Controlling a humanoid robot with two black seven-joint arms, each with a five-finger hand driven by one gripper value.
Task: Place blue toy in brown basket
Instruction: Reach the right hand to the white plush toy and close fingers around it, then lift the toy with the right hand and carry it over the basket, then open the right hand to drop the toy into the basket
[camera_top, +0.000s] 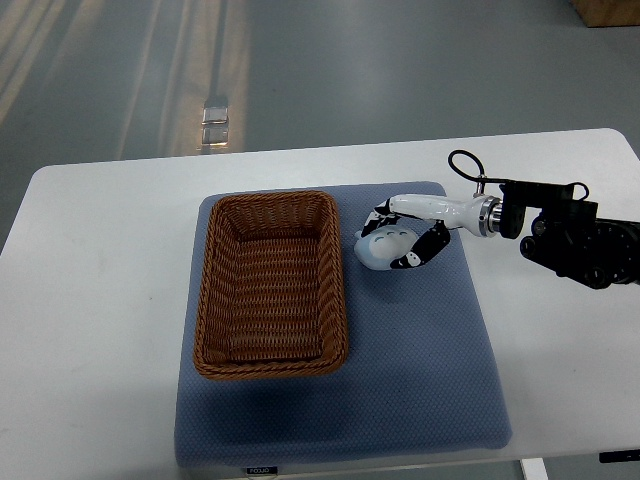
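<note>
Right hand wrapped around blue toy, just right of the brown basket.

Fingers curled over and under the toy, gripping it on the blue mat beside the basket's upper right corner. Nothing inside the basket but its woven floor. Basket resting on the mat's left half, atop the white table.

I seem to stand in a lab or test room, not a home. My worktop is a plain white slab with rounded corners, bare except for a blue-grey mat laid flat with a brown basket on it. Beyond it, along the top of the frame, runs a smooth grey-green floor with pale streaks of light at upper left. A small clear block sits on that floor, and a brown box corner shows at upper right.
</note>
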